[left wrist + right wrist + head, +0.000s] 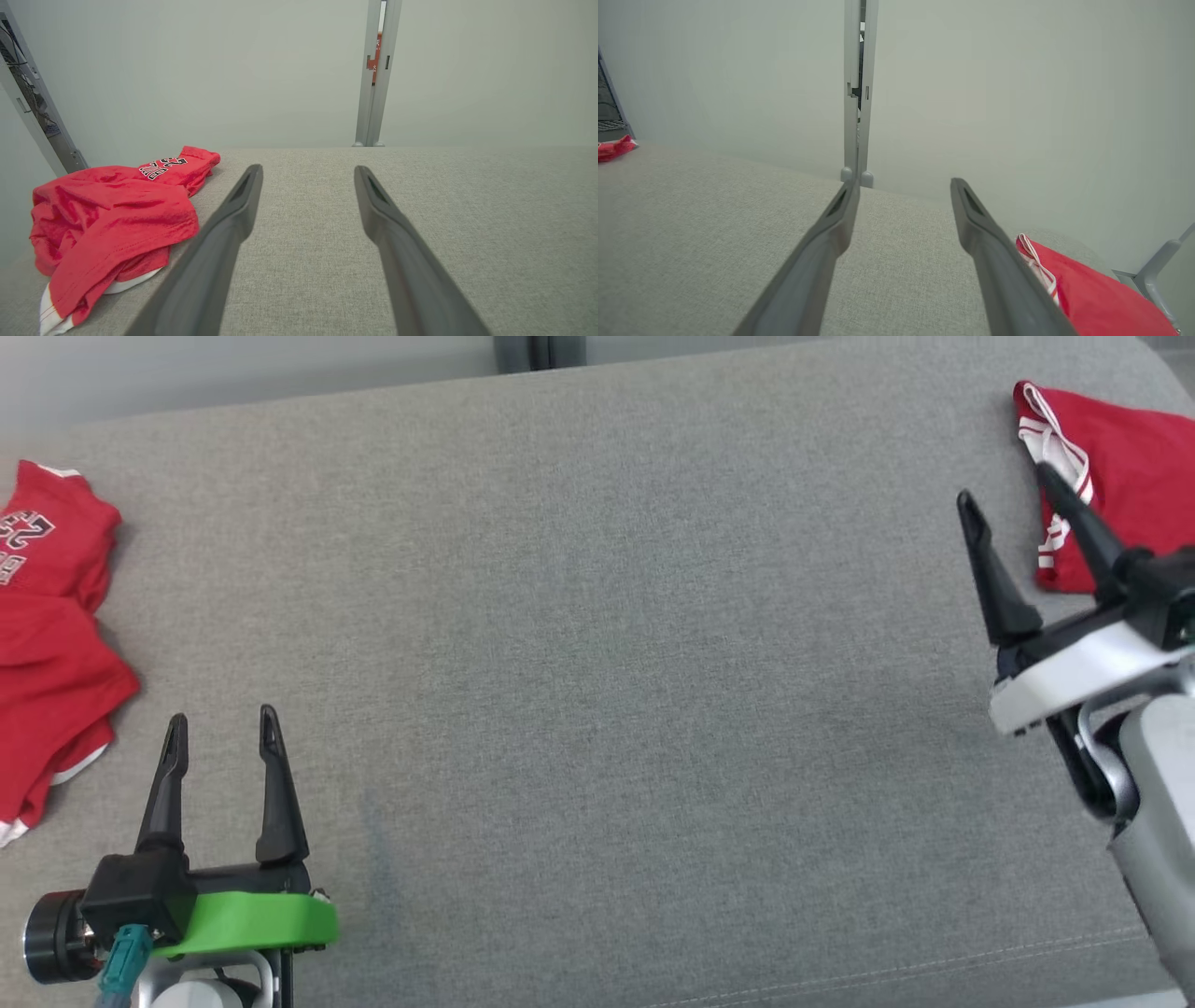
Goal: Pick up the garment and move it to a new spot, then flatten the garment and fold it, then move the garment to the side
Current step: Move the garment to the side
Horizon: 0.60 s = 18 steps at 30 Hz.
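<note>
The red shirt point(51, 653) lies crumpled.
It is just left of the left pincer point(223, 715), which is wide open and empty.

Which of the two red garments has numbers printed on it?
The crumpled garment at the left edge, near the left claw. The other garment, far right, has white striped trim, no visible print.

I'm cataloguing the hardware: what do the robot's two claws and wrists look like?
The left claw has two long, tapering black fingers on a black base, a green band and a teal plug. The right claw has matching fingers, a white band and a grey forearm.
</note>
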Motion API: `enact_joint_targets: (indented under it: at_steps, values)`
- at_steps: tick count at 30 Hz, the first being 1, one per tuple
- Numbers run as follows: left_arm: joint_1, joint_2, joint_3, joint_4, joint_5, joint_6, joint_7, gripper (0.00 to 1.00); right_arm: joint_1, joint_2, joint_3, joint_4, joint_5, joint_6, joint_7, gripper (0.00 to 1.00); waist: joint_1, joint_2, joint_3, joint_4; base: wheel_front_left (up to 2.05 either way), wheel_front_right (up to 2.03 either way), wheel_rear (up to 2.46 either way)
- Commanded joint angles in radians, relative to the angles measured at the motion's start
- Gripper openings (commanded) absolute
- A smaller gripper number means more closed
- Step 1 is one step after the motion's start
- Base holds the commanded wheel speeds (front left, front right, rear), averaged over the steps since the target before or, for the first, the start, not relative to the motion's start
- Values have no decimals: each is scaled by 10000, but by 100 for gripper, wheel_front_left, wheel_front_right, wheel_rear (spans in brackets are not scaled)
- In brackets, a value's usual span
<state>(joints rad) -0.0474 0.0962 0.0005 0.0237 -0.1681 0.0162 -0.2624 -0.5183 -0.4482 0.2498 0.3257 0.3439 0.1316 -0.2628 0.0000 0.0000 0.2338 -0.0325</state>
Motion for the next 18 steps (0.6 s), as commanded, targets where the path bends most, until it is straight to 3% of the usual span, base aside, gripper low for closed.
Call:
enact_joint_targets:
  at_steps: [1,18]
  values:
    - [193,-13,51,55,-35,-62,-29,100,488,149,-170,-204,-121,-20,-24,100,0,0,-513,272,0,0,0]
    - [645,-93,235,648,-72,-411,-30,100,4676,1922,-1484,-2241,-722,-20,75,100,0,0,-1602,535,0,0,0]
